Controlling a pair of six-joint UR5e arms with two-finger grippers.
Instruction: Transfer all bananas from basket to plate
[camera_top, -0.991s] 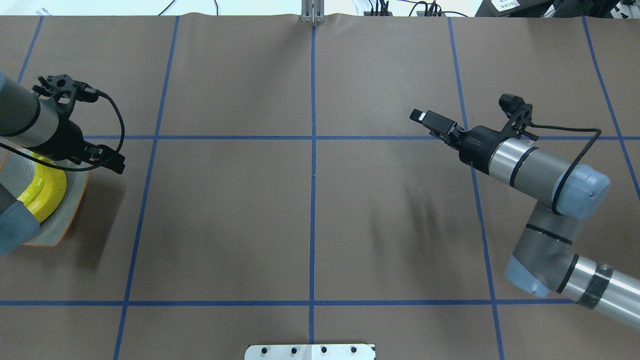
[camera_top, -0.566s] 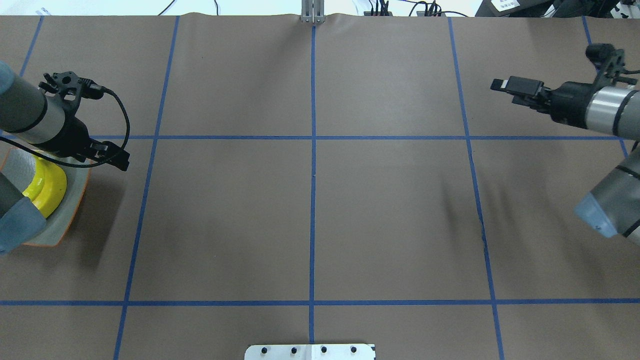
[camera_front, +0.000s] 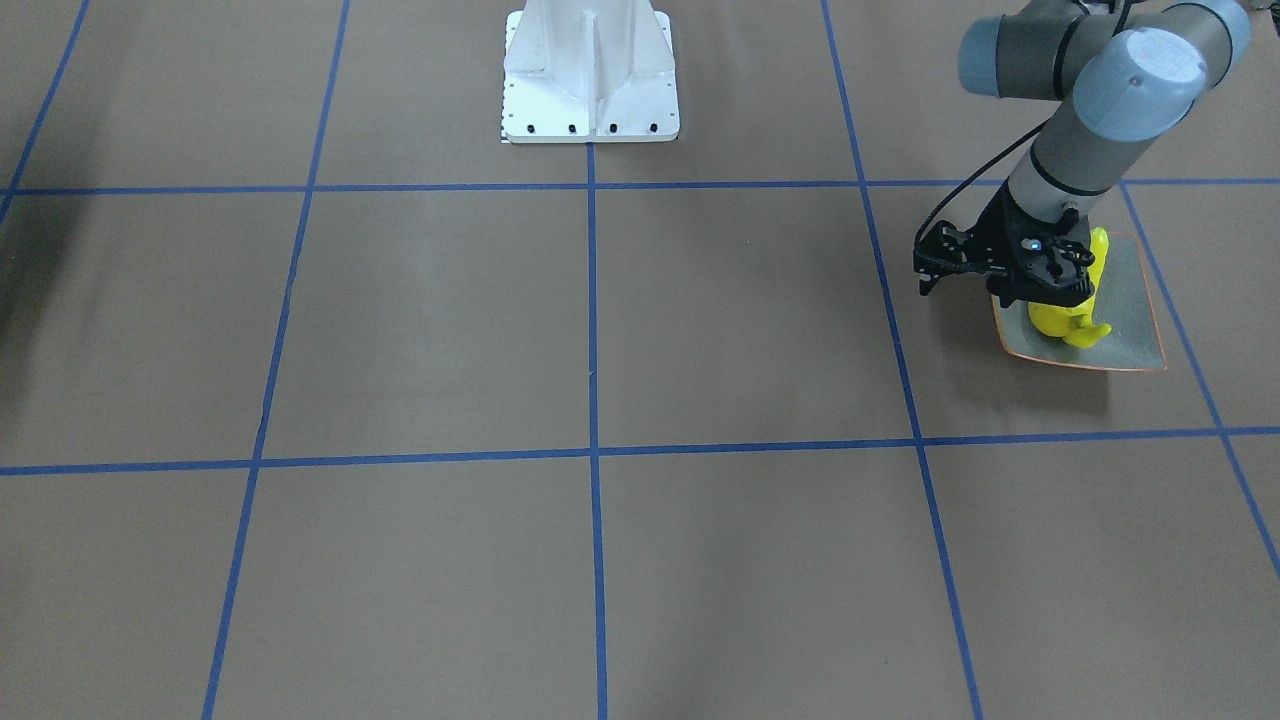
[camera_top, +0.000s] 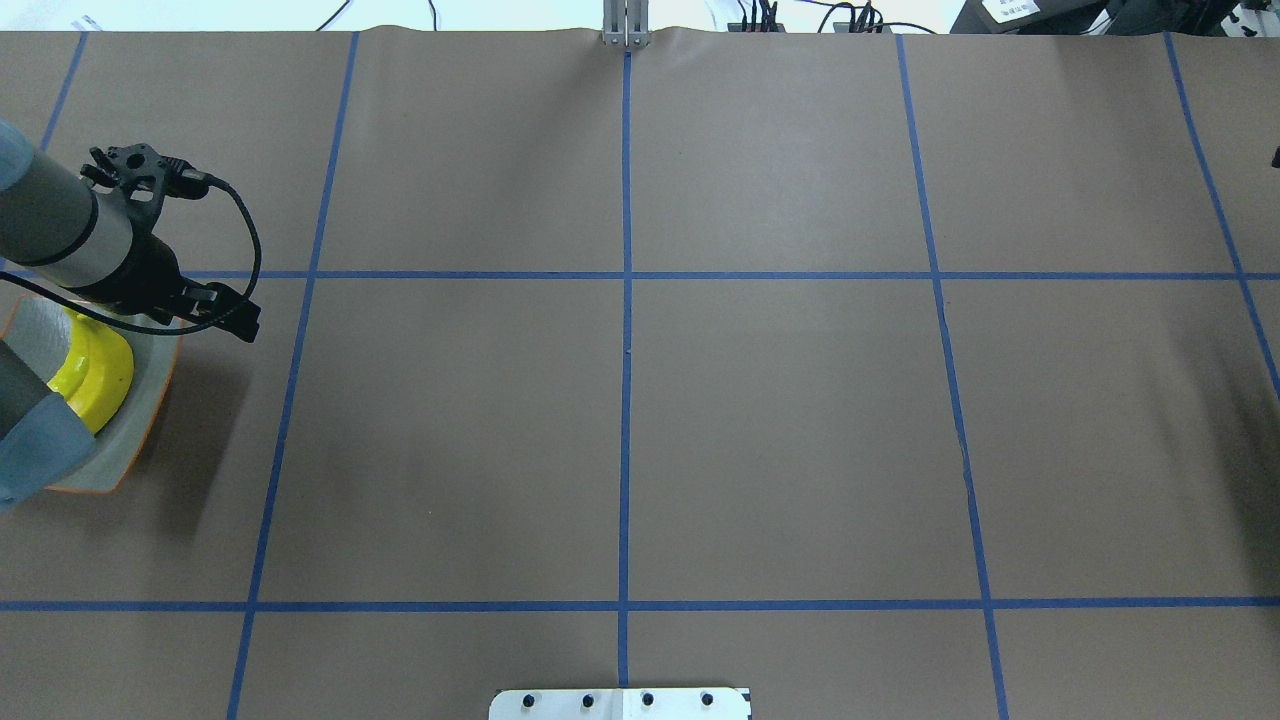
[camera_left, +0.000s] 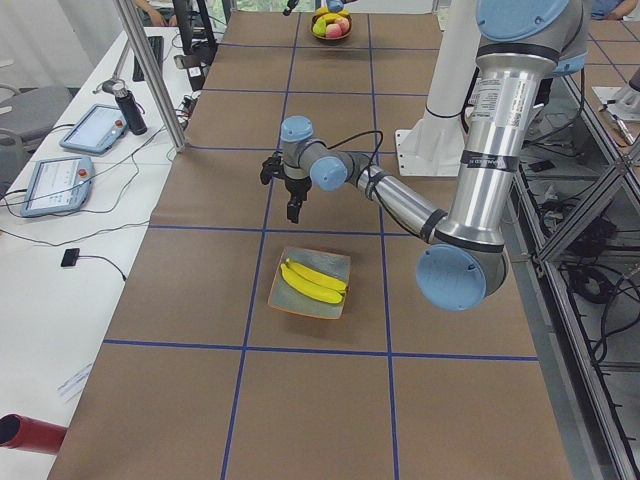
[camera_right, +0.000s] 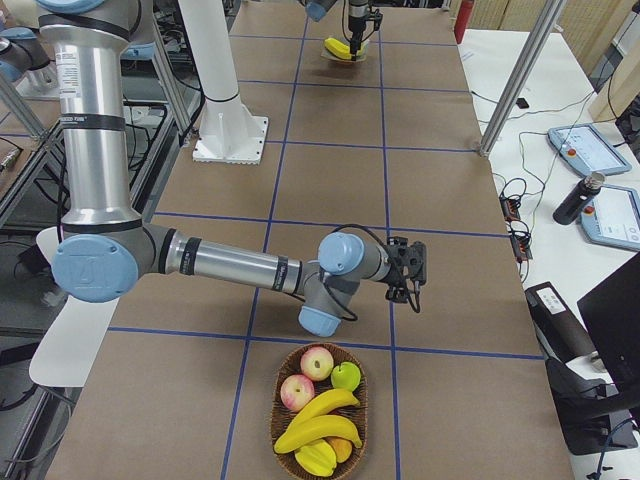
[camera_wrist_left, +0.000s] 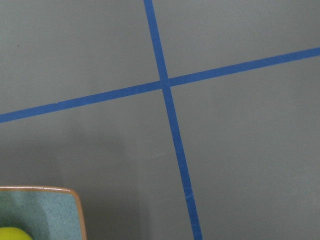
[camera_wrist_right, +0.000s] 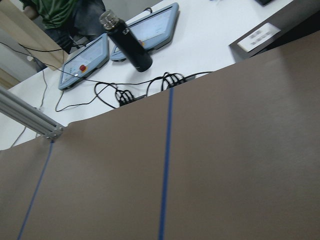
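Two bananas (camera_left: 312, 283) on the plate (camera_left: 336, 260) at left; more bananas (camera_right: 322, 420) in the basket (camera_right: 272, 432) at right.
At the worktop's (camera_top: 640, 420) left end, the left tool (camera_top: 232, 318) hangs over the plate's far right corner, apart from the pair lying side by side; its opening cannot be told. At the right end, the right tool (camera_right: 410, 268) hovers left of and beyond the wicker basket of bananas and apples (camera_right: 300, 390); whether it is spread or closed cannot be told.

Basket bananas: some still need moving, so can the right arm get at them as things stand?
Probably yes. The bananas lie on top in the basket, uncovered, beside the apples, and the right gripper hangs nearby with nothing between.
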